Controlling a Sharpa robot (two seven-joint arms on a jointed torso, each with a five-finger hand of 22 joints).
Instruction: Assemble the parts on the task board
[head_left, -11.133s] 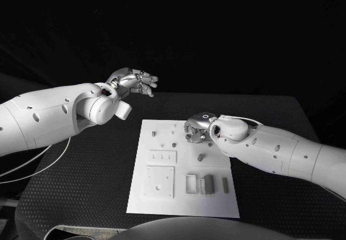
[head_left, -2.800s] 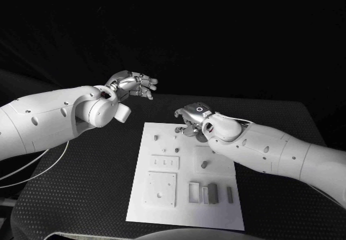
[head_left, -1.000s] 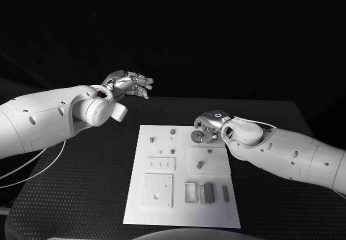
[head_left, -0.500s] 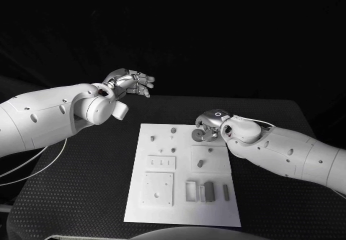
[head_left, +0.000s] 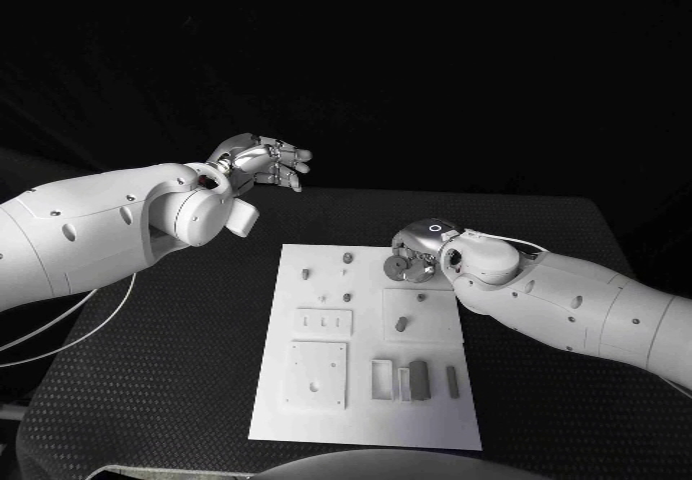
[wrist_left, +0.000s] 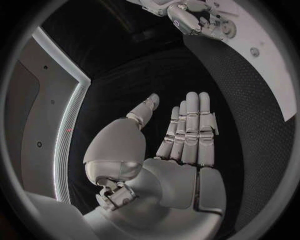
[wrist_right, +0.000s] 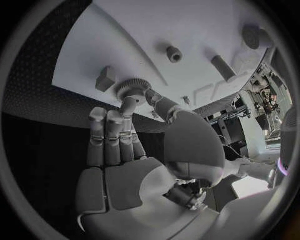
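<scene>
Right hand (head_left: 414, 256) reaches around a small toothed gear (wrist_right: 130, 89) lying on the task board's (head_left: 368, 425) upper right in the head view. The grip isn't closed yet; the gear still rests on the board. Left hand (head_left: 263, 162) hangs empty at upper left, fingers straight and close together. The gear's seat is hard to make out.

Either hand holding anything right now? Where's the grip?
Right hand holds nothing yet; its fingers are around a small gear lying on the task board. Left hand holds nothing, fingers extended.
</scene>
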